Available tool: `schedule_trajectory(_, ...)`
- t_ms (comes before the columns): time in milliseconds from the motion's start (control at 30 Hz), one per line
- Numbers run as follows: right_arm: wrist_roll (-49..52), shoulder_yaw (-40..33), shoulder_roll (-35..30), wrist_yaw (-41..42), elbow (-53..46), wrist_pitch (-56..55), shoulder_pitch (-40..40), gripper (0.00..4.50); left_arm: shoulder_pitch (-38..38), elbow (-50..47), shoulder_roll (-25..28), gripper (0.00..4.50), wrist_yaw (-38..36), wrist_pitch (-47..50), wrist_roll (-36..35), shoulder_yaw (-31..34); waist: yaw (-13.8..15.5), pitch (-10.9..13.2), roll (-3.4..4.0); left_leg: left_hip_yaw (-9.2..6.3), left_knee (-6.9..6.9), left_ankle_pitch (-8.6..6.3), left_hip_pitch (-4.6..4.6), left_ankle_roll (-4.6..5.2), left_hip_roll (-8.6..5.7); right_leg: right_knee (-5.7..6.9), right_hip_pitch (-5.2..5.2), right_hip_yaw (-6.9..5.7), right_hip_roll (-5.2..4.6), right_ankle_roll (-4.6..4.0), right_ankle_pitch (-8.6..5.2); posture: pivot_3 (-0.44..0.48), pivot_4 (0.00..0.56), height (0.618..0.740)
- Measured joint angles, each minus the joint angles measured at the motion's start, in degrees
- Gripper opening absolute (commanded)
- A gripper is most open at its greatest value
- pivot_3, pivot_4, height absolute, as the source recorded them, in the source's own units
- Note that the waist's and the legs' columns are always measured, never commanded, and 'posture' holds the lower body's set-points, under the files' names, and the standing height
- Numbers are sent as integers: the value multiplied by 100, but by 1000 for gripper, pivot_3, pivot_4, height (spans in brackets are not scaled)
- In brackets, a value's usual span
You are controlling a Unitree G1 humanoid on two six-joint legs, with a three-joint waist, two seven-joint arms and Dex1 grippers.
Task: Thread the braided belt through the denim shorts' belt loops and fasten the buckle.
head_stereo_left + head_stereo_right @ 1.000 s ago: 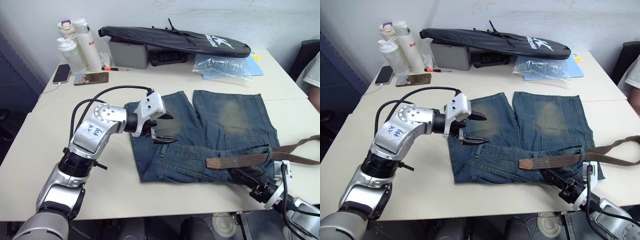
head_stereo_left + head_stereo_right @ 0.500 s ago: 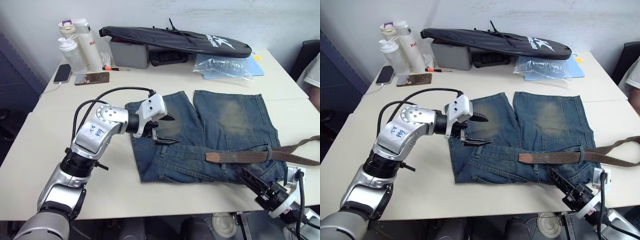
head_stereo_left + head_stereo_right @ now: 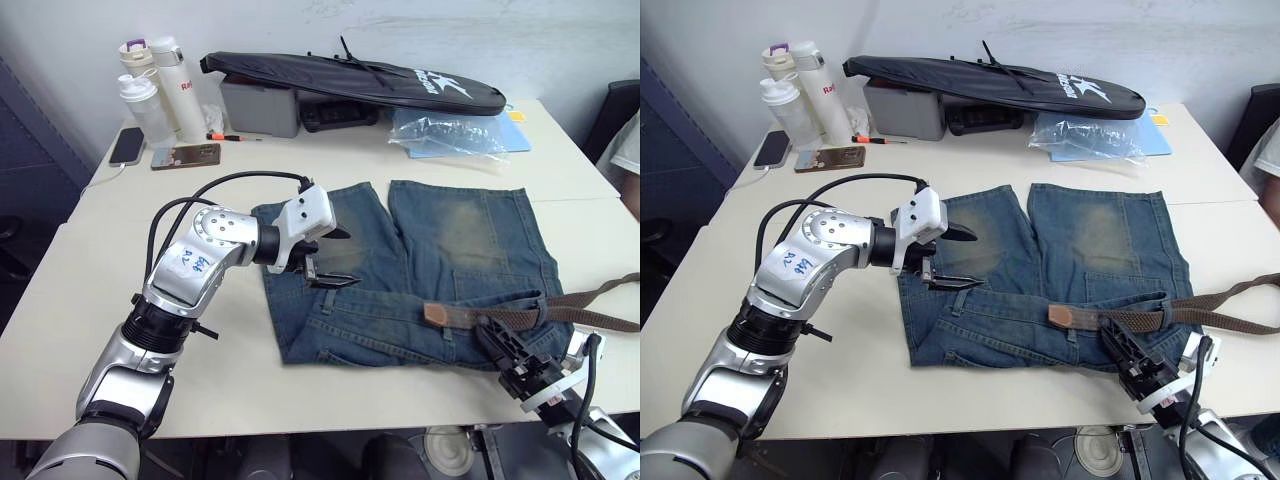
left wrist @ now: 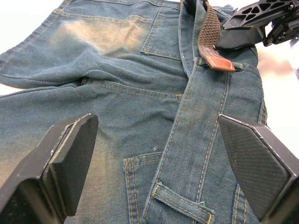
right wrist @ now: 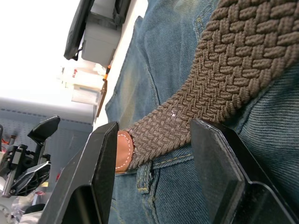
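Observation:
The denim shorts lie flat on the table, waistband toward me. The braided belt rests along the waistband, and its tan leather tip points left. The strap runs off to the right under a belt loop. My right gripper is open, and its fingers stand on either side of the braided strap just behind the tip. My left gripper hovers open over the shorts' left side, and a belt loop shows below it. The buckle is out of view.
At the table's back are a long black bag, a grey box, bottles, two phones and a clear plastic bag. A person's sleeve shows at the right edge.
My right gripper has risen a little and opened, and now straddles the strap. The belt's tan tip has shifted slightly right. The left arm has stayed put.

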Motion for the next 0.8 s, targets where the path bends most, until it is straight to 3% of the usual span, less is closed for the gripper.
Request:
schedule_trajectory(133,47,1,67,16,21,-8,67,4472,0,0,20,4500,0,0,21,0,-1,0,0,1,0,0,0,0,1,3,-2,1,1,0,0,0,150,645)
schedule_trajectory(467,420,-230,74,286,68,25,414,4472,0,0,31,4500,-28,-1,61,1,3,0,-2,-2,-1,-3,-1,4,1,3,-2,2,1,-1,0,0,150,645)
schedule_trajectory(800,116,89,249,193,286,-156,-63,4472,-1,3,10,4500,-47,-10,98,0,3,4,-14,-11,-4,0,-1,0,5,4,-2,0,8,-3,-1,0,150,645)
